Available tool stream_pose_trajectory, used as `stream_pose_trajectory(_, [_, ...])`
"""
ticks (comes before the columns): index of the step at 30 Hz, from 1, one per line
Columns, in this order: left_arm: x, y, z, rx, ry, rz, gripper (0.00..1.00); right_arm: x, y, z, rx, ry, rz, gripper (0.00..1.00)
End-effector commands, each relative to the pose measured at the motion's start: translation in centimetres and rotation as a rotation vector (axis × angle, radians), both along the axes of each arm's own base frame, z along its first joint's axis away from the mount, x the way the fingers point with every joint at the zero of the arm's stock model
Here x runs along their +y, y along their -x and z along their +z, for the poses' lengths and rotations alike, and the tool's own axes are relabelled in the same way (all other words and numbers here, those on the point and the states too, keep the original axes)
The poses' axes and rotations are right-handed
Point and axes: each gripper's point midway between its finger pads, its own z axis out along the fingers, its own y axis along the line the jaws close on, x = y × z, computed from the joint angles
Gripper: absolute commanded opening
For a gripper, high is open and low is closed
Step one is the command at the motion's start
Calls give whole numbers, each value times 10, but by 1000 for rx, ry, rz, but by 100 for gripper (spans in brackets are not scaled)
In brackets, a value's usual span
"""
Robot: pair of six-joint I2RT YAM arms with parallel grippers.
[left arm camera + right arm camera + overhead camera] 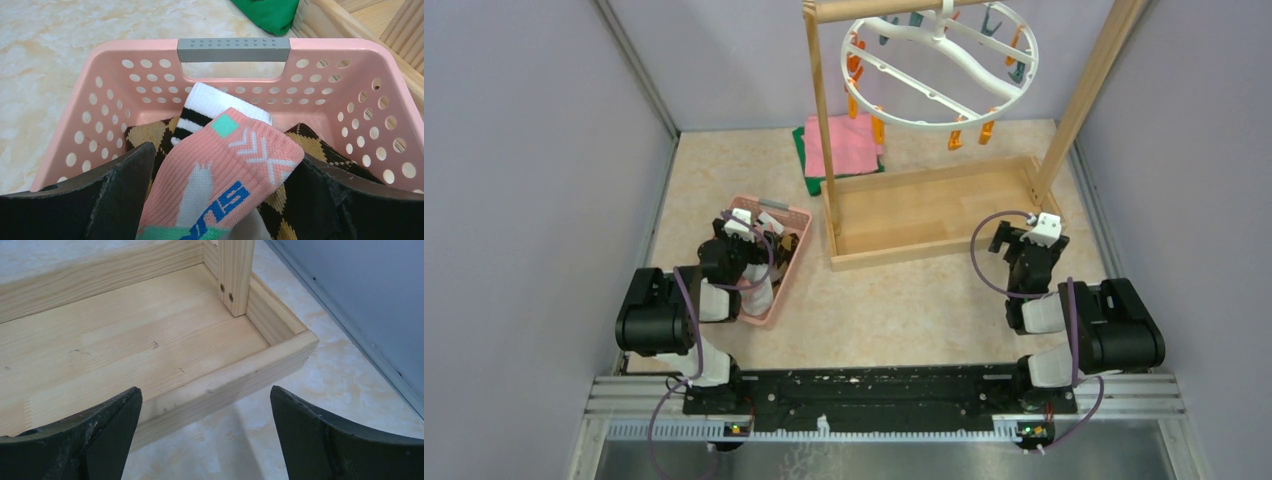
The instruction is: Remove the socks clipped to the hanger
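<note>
Pink basket [125, 46] holds a pink sock [235, 165], striped sock [210, 100] and argyle socks [145, 134]

Soft, even, bright light falls from overhead in all three views, without hard glare. The beige marbled table [904, 310] looks slightly washed out near its left edge in the left wrist view. A faint grey shadow lies beside the pale wooden tray [225, 385]. The pink perforated plastic basket [100, 100] is sharp. The black fingers [100, 205] of the left end effector [225, 157] and right end effector [205, 392] are dark and soft-edged. The top view's walls lean outward.
</note>
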Motion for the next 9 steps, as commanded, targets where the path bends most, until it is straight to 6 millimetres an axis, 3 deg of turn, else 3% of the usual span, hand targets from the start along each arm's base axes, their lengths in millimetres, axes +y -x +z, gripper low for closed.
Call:
stream_pose_trajectory(1, [0,-5,12,-49,-15,-5,99,4,-8,17,-68,-15,20,99])
stream_pose_trajectory(9, [-1,-5,13,-53,-20,3,99,5,-8,17,-67,-15,21,99])
